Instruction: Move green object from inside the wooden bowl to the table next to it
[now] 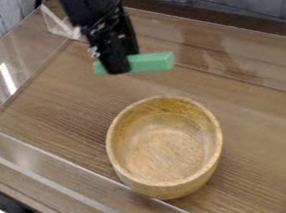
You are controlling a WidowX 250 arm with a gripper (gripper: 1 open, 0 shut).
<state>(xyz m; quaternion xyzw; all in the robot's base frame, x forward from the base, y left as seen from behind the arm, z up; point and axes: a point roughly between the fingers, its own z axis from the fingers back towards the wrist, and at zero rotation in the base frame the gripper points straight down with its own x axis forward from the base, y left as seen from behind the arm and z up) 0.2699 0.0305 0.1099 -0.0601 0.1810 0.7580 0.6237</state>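
my claw [115, 60] is closed on the green object [151, 63], grasping it at my fingertips. taking the camera's view as a clock face, with twelve at the top, the flat green block shows on both sides of my grip, its longer visible part reaching out toward three o'clock and tipping a little toward four. my dark arm comes down to it from eleven o'clock. the wooden bowl [165, 148] sits on the table [50, 110] at about five o'clock from me, with its opening facing up. the block appears outside the bowl's rim, near it, toward the bowl's twelve o'clock. i cannot tell how high i hold it over the brown wood grain.
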